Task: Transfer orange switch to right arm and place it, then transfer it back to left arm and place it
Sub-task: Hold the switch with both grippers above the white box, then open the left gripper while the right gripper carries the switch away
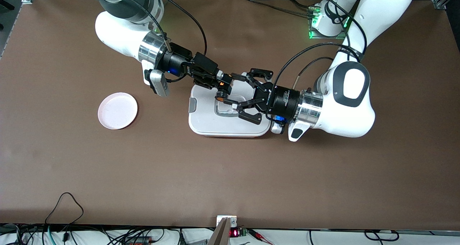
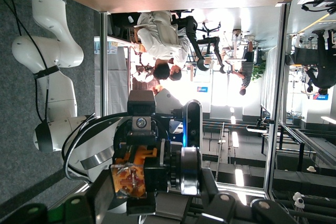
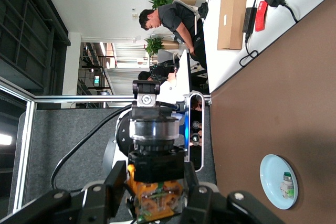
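The orange switch (image 1: 222, 93) is held in the air over the white box (image 1: 215, 124). My right gripper (image 1: 221, 84) reaches in from the right arm's end and is shut on the switch's orange body. The right wrist view shows its fingers (image 3: 115, 188) pressed on both sides of the switch (image 3: 157, 199). My left gripper (image 1: 236, 90) is shut on the switch too, with its fingertips on either side of the switch along its length. In the left wrist view the switch (image 2: 129, 179) lies across my left gripper (image 2: 157, 204), between the fingers (image 2: 101, 193).
A pink plate (image 1: 117, 110) lies on the brown table toward the right arm's end. A light blue plate (image 3: 279, 181) with a small white-and-green part shows only in the right wrist view. The box has a grey side clip (image 1: 192, 105).
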Robot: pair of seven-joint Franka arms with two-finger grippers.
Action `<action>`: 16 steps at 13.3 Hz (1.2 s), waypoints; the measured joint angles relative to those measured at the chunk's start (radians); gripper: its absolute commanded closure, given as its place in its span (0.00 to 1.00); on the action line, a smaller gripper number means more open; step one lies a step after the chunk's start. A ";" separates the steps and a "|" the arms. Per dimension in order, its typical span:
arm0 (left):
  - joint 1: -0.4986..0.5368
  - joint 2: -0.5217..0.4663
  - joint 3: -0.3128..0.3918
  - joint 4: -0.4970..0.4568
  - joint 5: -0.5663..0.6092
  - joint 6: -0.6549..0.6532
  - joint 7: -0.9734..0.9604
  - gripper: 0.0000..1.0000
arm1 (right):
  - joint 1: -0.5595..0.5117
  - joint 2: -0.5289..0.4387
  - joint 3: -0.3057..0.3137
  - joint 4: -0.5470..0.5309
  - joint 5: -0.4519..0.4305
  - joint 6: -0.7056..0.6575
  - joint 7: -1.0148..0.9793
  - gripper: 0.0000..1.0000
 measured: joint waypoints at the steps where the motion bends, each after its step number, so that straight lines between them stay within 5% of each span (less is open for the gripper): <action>1: 0.000 0.001 0.000 0.001 0.000 0.000 0.000 0.12 | 0.000 0.000 0.000 0.000 0.000 0.000 0.000 1.00; 2: -0.001 0.001 0.000 0.002 0.000 0.000 -0.001 0.00 | 0.000 0.000 0.000 0.000 0.000 0.000 0.000 1.00; 16: -0.004 0.010 0.006 0.002 0.001 -0.017 -0.001 0.00 | -0.049 -0.009 -0.002 0.032 -0.003 -0.014 0.000 1.00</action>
